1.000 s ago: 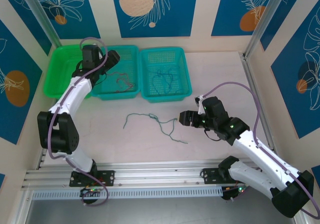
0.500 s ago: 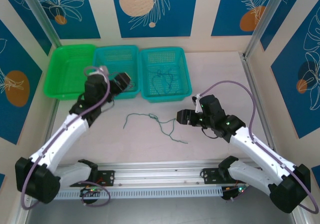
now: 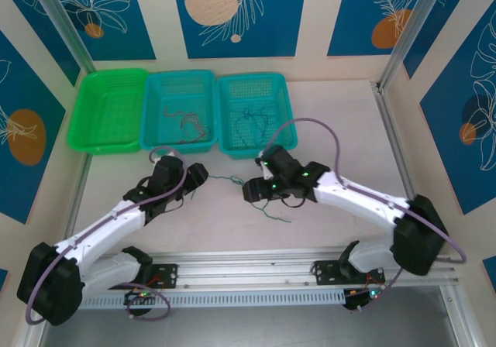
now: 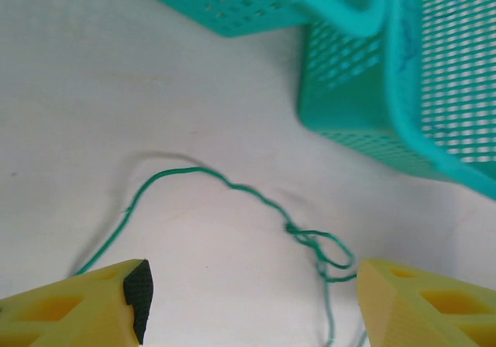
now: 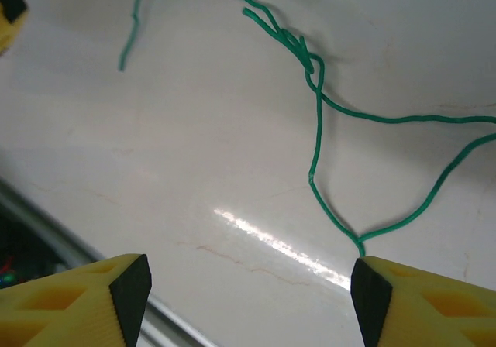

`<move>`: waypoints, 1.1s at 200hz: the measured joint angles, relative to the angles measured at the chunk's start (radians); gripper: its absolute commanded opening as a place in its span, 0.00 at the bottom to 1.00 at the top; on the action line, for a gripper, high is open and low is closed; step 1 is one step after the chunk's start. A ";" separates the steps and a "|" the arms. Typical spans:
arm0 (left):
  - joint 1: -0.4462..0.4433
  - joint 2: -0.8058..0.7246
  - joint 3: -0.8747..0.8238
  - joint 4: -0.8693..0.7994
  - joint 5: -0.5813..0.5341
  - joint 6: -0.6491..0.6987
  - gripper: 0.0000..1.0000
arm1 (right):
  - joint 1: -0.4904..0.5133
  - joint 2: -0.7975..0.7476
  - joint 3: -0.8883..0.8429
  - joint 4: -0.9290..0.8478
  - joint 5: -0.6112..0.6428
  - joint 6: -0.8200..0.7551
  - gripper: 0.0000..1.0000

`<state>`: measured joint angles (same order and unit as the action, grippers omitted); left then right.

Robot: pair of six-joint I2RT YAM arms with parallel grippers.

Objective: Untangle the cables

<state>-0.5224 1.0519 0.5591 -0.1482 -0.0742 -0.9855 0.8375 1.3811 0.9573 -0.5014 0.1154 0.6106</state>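
On the bench [image 3: 341, 122], left end effector [image 4: 248, 289] and right end effector [image 5: 244, 289] hover open and empty beside the knotted green cable [image 5: 316, 130], which likely needs pinching each side.

Thin green cables [image 5: 316, 130] are seen lying loose on the tabletop [image 3: 341, 122], twisted together at a small knot [image 5: 307, 54], with the ends trailing off in curves. A reddish cable [image 3: 186, 122] is curled in the middle basket [image 3: 180, 74]; a dark cable [image 3: 252, 122] is looped in the right basket [image 3: 253, 77].
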 measured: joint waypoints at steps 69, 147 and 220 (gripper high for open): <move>0.000 0.261 0.069 -0.048 -0.105 0.257 0.73 | 0.086 0.367 0.150 -0.017 0.197 0.000 0.59; 0.000 0.497 0.147 -0.016 -0.146 0.419 0.56 | 0.086 0.449 0.169 -0.020 0.206 0.011 0.21; -0.001 0.533 0.169 0.006 -0.216 0.441 0.03 | 0.073 0.427 0.135 0.008 0.167 0.015 0.00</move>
<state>-0.5236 1.5845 0.7284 -0.1417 -0.2905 -0.5446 0.9104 1.8080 1.0927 -0.4938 0.2821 0.6254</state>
